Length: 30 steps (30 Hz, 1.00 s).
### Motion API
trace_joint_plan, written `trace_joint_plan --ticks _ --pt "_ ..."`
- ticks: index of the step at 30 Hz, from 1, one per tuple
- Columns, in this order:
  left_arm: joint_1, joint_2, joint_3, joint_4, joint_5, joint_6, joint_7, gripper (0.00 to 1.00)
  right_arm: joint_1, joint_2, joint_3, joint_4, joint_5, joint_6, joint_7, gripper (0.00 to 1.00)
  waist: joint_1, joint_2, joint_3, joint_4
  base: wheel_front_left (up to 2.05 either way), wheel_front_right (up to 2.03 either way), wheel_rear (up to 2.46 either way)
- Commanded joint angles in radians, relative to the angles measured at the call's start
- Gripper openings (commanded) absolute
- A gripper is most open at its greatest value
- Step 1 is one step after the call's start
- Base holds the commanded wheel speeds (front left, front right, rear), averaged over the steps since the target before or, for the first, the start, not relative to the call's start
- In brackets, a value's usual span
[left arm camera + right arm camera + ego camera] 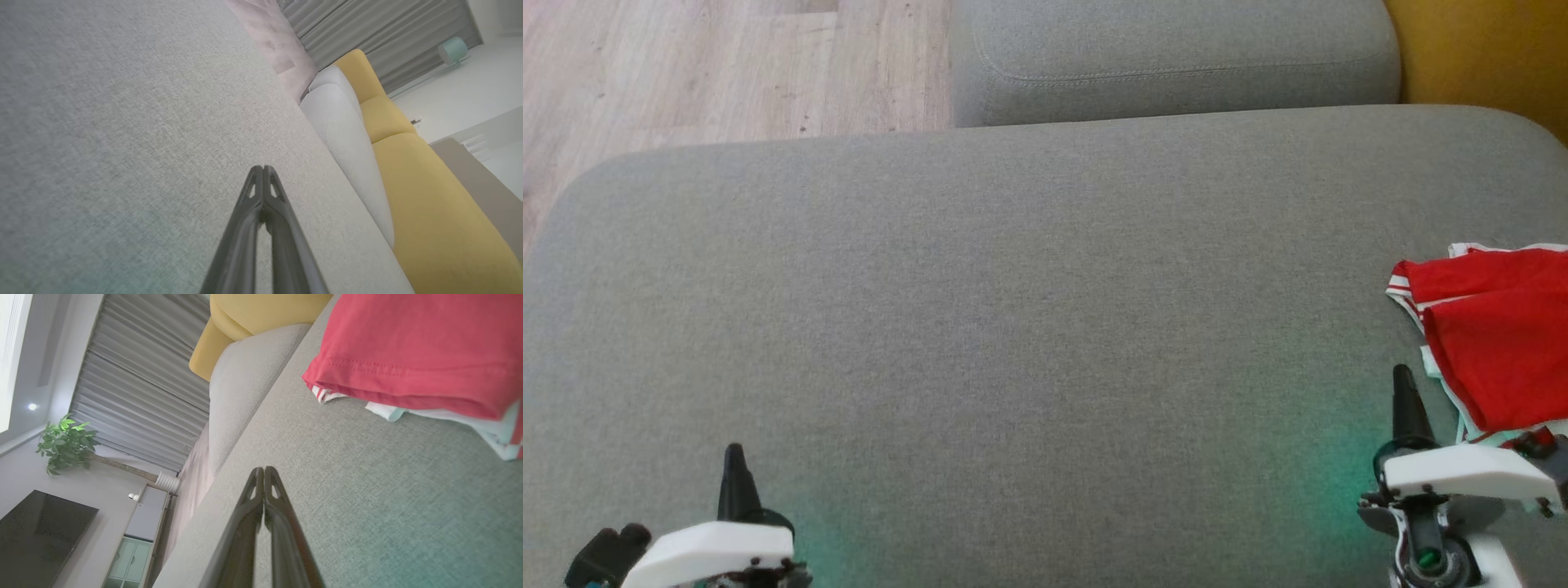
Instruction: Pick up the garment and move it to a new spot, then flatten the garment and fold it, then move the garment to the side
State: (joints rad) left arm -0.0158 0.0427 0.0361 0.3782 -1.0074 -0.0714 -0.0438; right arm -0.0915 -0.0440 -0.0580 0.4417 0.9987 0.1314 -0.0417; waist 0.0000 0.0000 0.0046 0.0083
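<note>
the red garment (1499,335) lies in folded layers at the right edge of the grey cushion (1013,327), just beside the right end effector (1402,377). it and the left end effector (734,453) are pressed together, empty. any further shift should pinch all layers at once.

On my head feed, the left gripper (734,453) and right gripper (1402,376) each look like a slim, tapering black spike rising from a white wedge-shaped wrist cover (1462,474). Under the right cover I see a bare metal joint with small screws and a green light (1427,559). Up close, the fingers (241,237) are dark grey, with long grooves and small triangular cut-outs near the tips.
</note>
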Motion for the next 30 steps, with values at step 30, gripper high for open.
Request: trace_joint_plan --ticks 30 --pt "-0.074 0.007 0.057 -0.094 -0.357 -0.036 0.094 0.00 -0.022 -0.005 -0.030 -0.132 0.363 -0.001 0.093 0.00 0.0000 0.0000 -0.001 -0.005 0.00 0.00 0.00"
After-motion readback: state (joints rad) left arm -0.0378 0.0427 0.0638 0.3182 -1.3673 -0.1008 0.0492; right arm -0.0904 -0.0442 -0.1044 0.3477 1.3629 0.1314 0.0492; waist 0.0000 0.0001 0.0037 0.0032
